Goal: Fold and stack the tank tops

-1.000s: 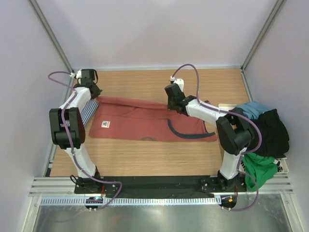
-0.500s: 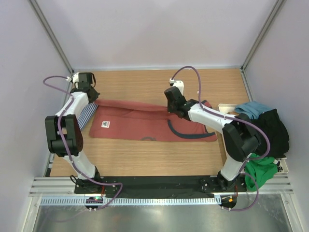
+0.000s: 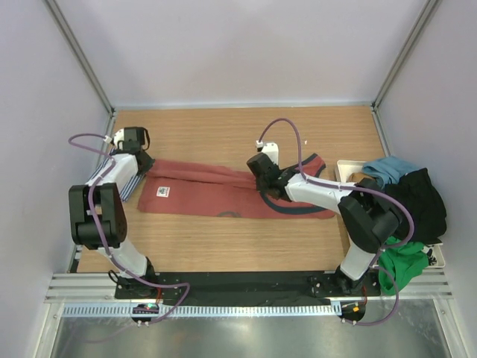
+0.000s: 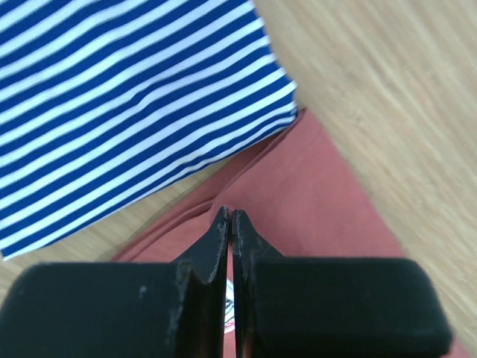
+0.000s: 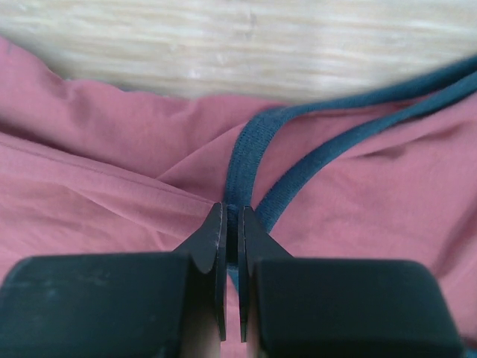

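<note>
In the left wrist view the left gripper [image 4: 229, 216] is clenched on the rust-red tank top [image 4: 313, 194], just beside the striped tank top [image 4: 127, 112]; a pull could drag the stripes askew. In the right wrist view the right gripper [image 5: 231, 212] pinches only the dark trim [image 5: 250, 149], a thin hold that may slip. From above, the red top lies across the middle of the wood-grained bench [image 3: 223, 134], with pale walls [image 3: 223, 52] around it.

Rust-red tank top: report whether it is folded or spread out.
Partly folded: the rust-red tank top lies long across the table, cloth layered over itself, far edge pinched by the left tool and right tool.
</note>
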Tool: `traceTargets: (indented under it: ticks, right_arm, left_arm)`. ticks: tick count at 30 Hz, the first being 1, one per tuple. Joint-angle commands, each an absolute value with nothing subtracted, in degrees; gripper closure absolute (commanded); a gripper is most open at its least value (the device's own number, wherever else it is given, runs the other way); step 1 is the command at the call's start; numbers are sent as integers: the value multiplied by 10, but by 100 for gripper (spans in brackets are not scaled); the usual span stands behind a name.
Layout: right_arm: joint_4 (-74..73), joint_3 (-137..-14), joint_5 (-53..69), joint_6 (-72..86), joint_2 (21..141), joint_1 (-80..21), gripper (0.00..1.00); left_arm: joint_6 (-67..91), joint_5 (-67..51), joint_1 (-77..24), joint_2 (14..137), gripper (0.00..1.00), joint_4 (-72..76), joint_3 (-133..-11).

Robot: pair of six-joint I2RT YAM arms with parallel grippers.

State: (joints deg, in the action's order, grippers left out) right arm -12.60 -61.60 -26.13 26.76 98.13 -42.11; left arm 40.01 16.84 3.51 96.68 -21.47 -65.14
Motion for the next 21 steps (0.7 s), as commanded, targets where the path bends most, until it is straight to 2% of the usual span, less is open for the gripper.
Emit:
traceTargets:
  ticks: [1,7,8,10,11,16,21]
  right_arm:
    - [-95,-585,-304,298,973,-433,98]
    - [-68,-527,-344,338,955,-445,95]
    - [-64,-520,-347,342,947,-449,88]
    - [-52,-502,-354,346,940,-453,81]
    - [-48,-496,-353,348,933,-456,70]
    - [-23,-455,-362,354,890,-461,66]
    - [-3,-427,-366,338,825,-464,54]
  left_arm:
    - [416,202,41,922,100,-195,-618]
    - [436,214,42,905,100,-186,-579]
    - [438,215,42,902,100,-184,-576]
    - [441,217,42,900,100,-183,-567]
    - [440,214,42,901,99,-182,-566]
    - [448,234,42,875,97,-188,-556]
    - [453,238,41,793,96,-168,-516]
